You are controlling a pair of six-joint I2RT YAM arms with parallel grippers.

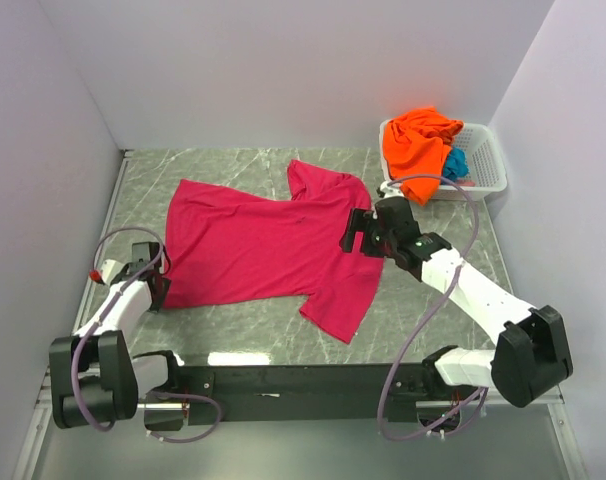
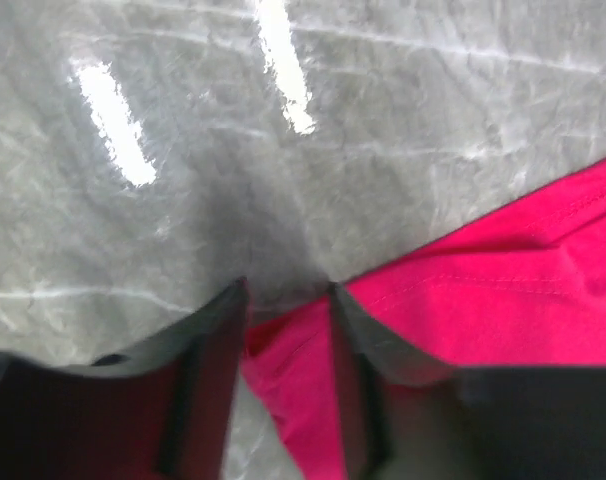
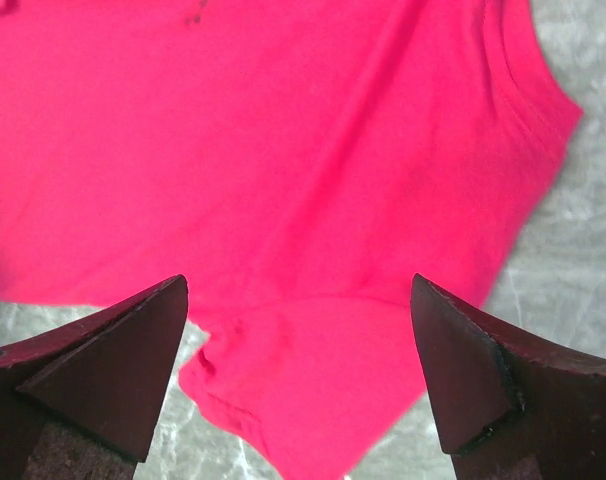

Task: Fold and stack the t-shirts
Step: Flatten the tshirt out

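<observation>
The magenta-pink t-shirt [image 1: 263,245] lies spread flat on the grey marble table [image 1: 433,220], with one sleeve toward the back and one toward the front. My left gripper [image 1: 161,285] is low at the shirt's left hem corner. In the left wrist view my left gripper [image 2: 288,290] has its jaws half closed, with the pink hem corner [image 2: 298,380] between them and a strip of table still showing beside the cloth. My right gripper [image 1: 355,232] hovers open over the shirt's right side. In the right wrist view my right gripper [image 3: 298,300] stands wide above the pink cloth [image 3: 283,150].
A white lattice basket [image 1: 488,160] stands at the back right; an orange t-shirt [image 1: 418,140] spills over its rim and a teal-blue one [image 1: 455,163] lies inside. White walls close the table on the left, back and right.
</observation>
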